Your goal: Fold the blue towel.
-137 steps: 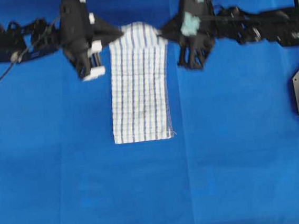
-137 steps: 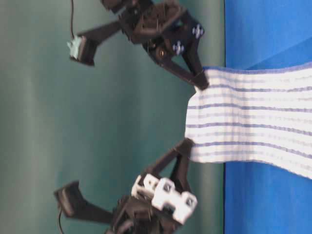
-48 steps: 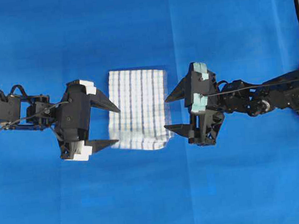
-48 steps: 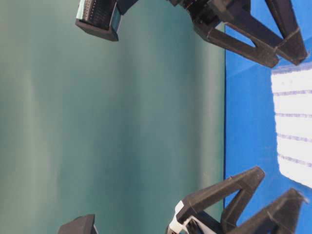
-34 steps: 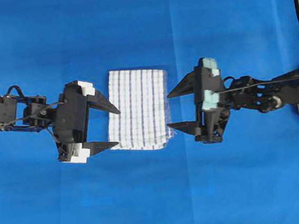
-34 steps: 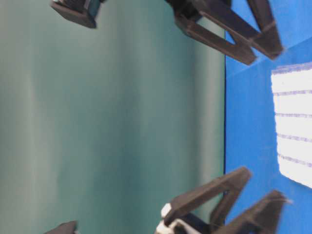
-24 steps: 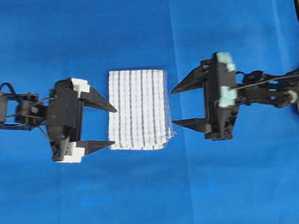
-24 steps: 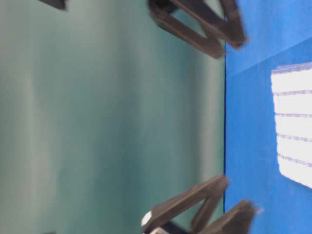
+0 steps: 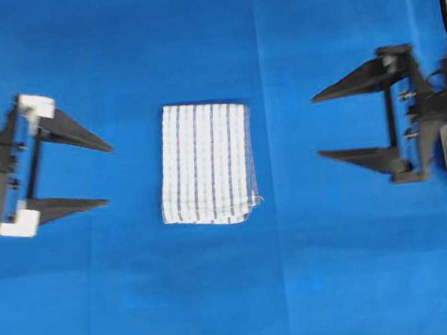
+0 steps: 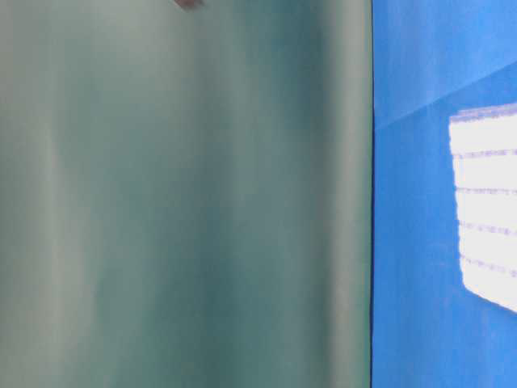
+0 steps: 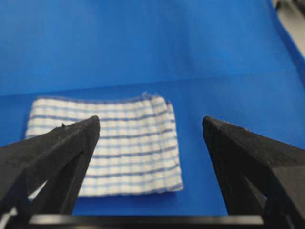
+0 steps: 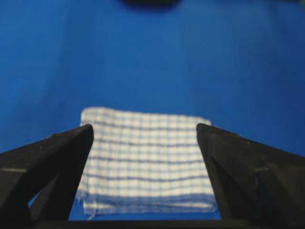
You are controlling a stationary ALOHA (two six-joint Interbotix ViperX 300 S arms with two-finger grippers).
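Blue sheet (image 9: 220,294): both arms apart, fingers spread, flanking folded towel (image 9: 206,163)

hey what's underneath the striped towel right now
The blue towel lies folded flat on the blue table sheet, which shows all around it. Its own lower layers peek out along one edge; anything else beneath is covered and cannot be seen.

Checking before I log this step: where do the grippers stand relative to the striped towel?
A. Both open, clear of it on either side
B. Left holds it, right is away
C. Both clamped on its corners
A: the left gripper and right gripper are open, well apart from the folded striped towel.
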